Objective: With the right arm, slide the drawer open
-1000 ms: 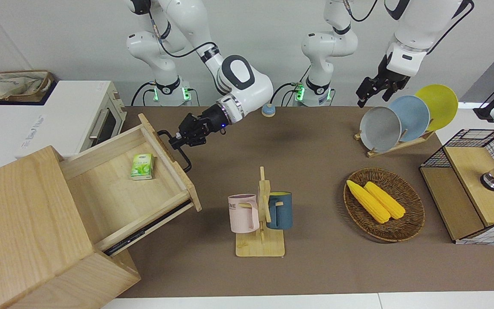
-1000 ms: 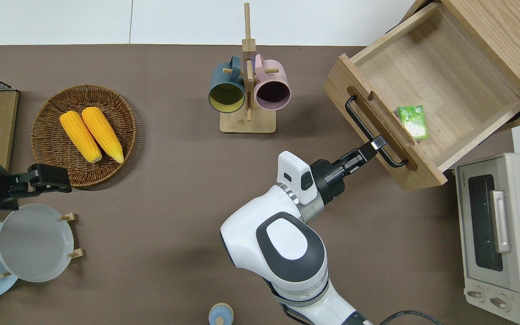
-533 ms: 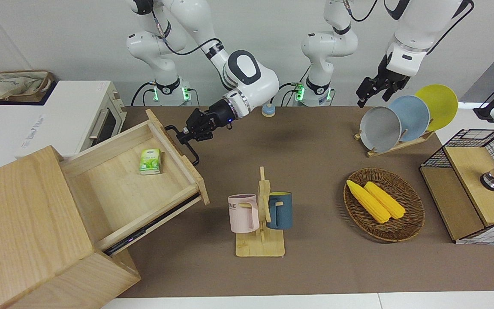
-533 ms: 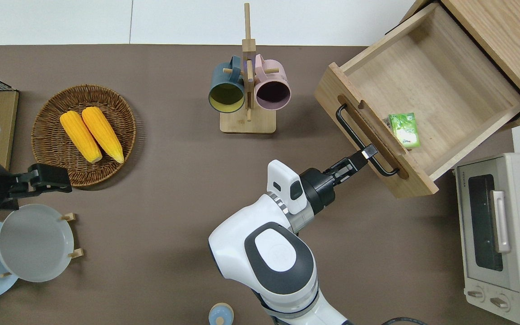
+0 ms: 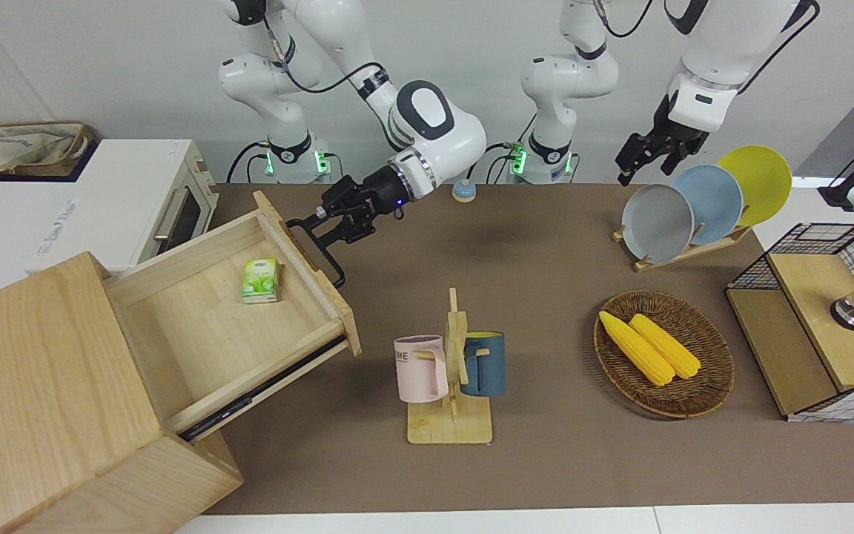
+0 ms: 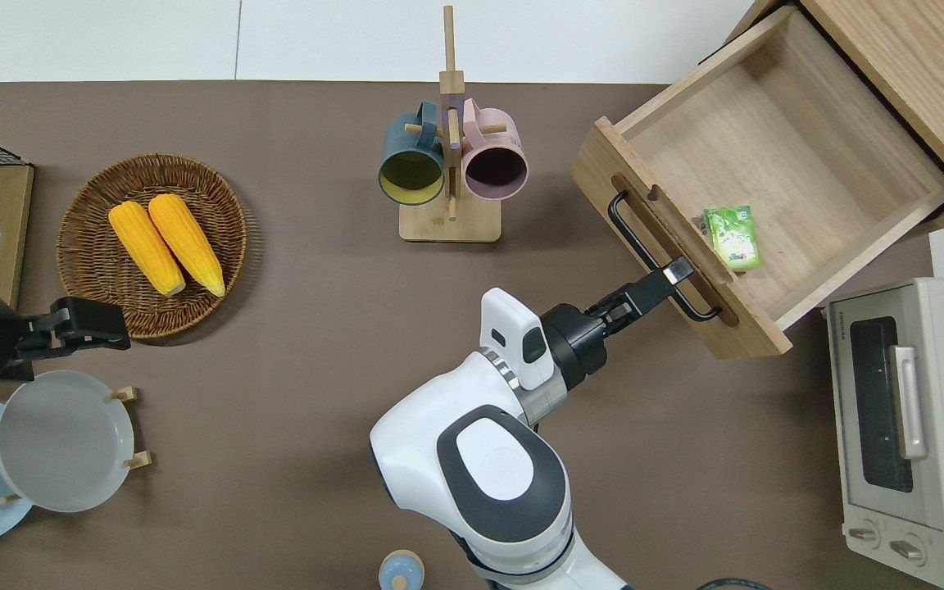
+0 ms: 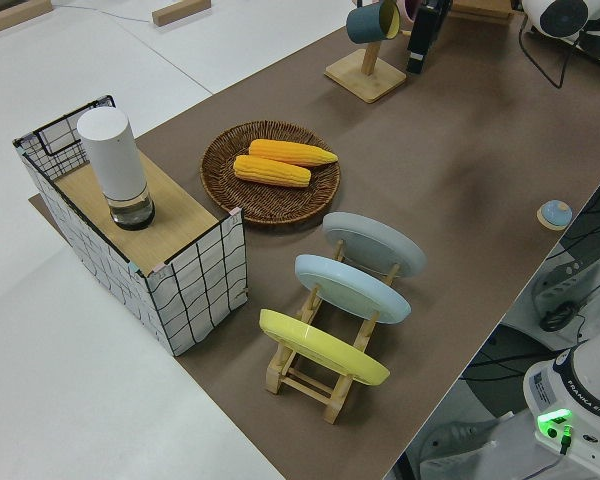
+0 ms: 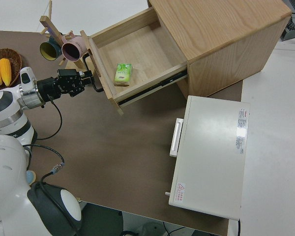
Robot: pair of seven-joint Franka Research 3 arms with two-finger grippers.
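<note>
The pale-wood drawer (image 5: 212,311) of the big oak cabinet (image 5: 41,386) stands pulled far out, also in the overhead view (image 6: 775,156) and the right side view (image 8: 137,54). A small green packet (image 6: 732,238) lies inside it. My right gripper (image 5: 321,225) (image 6: 675,272) (image 8: 87,79), with its blue light, is at the black bar handle (image 6: 644,238), toward the end nearer the robots. Its fingers stand apart around the bar. My left arm, with its gripper (image 5: 638,159), is parked.
A white toaster oven (image 6: 906,426) stands beside the drawer, nearer the robots. A mug stand (image 5: 451,371) with a pink and a blue mug is mid-table. A wicker basket (image 5: 701,400) holds two corn cobs. A plate rack (image 5: 686,208) and a wire-mesh cabinet (image 5: 820,326) stand at the left arm's end.
The drawer slid farther out over the first half second, then stopped. The right gripper followed it, then its fingertip slipped a little past the bar toward the drawer front.
</note>
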